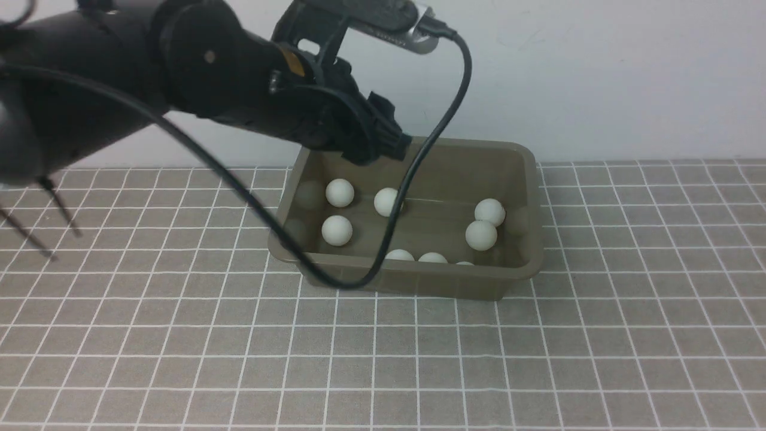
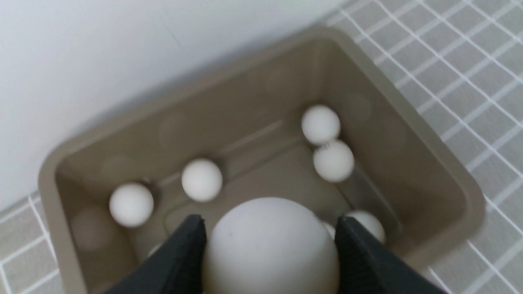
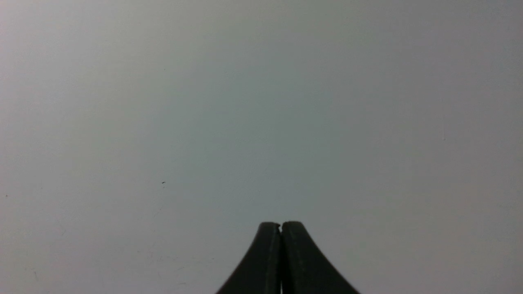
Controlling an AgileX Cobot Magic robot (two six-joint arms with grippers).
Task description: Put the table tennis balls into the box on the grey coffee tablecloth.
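Nine white balls (image 1: 337,230): eight in one box (image 1: 455,281), one in the left gripper (image 2: 269,241). One right gripper (image 3: 280,224). One tablecloth (image 1: 395,371).

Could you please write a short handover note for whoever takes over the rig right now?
Left gripper: over the box, a ball between its fingers; whether gripped or just let go, I can't tell.
Right gripper: shut, facing a pale surface.
Done: eight balls visible in the box, three partly hidden by its near wall.
Left: get that last ball into the box, then probably withdraw the left arm.
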